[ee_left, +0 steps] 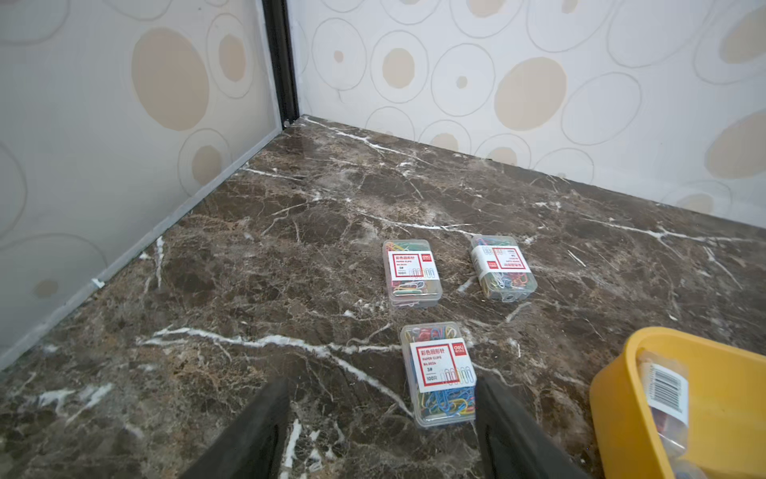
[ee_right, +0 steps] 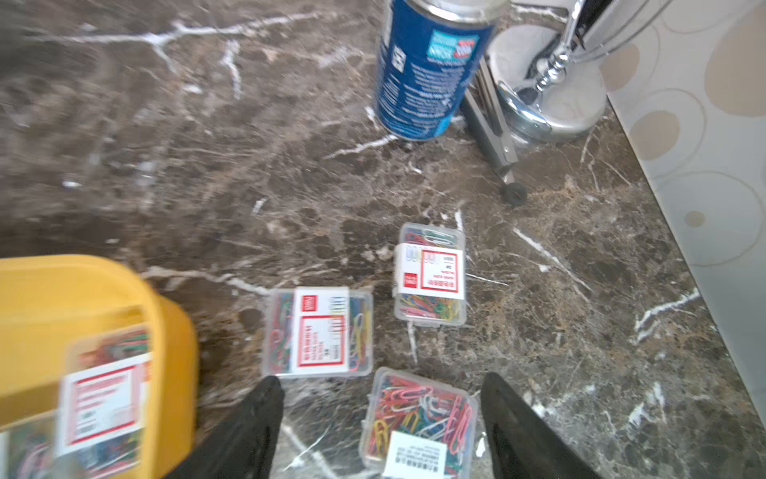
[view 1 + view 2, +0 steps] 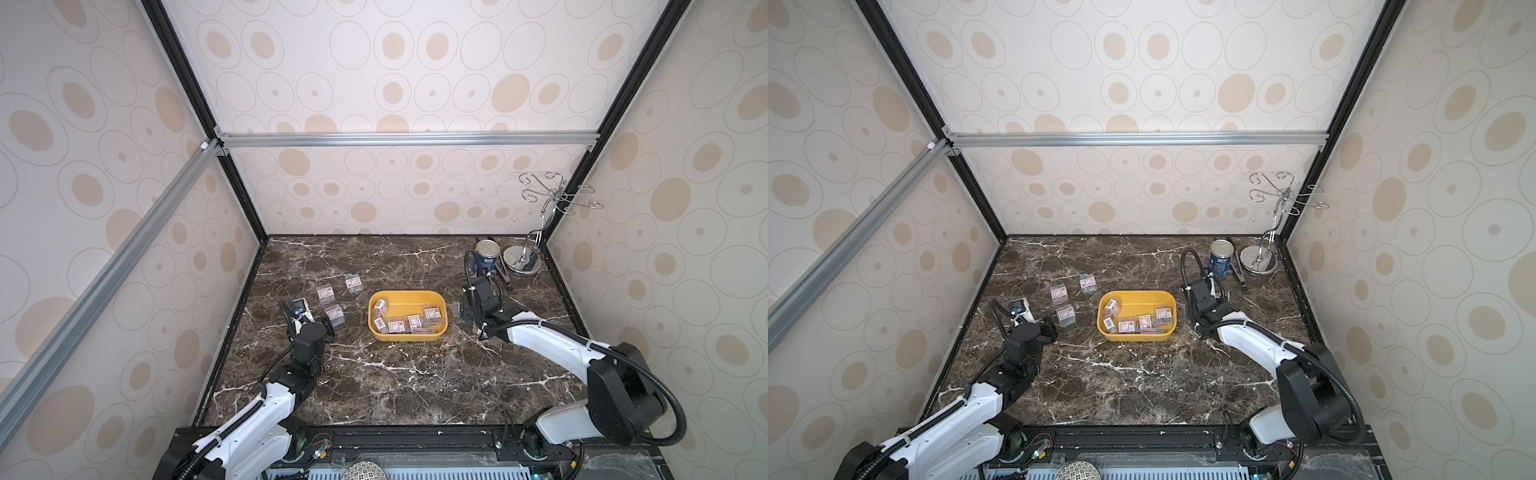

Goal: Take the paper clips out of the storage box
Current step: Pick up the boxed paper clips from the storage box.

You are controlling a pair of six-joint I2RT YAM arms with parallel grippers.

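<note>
At the bottom of the left wrist frame, your left gripper point(image 1: 382, 381) has its jaws spread, gripping nothing, with one box of paper clips point(image 1: 439, 373) lying between them on the table point(image 1: 248, 269). Your right gripper point(image 2: 382, 378) is equally spread around another box. Mid-frame in both top views, the yellow storage box point(image 3: 407, 336) holds several more; beyond it, right of centre, stands a blue tin can point(image 3: 487, 255)

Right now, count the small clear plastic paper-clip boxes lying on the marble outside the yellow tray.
6. Three clear plastic paper-clip boxes lie left of the shallow yellow plastic tray, three right of it. More may be hidden.
</note>
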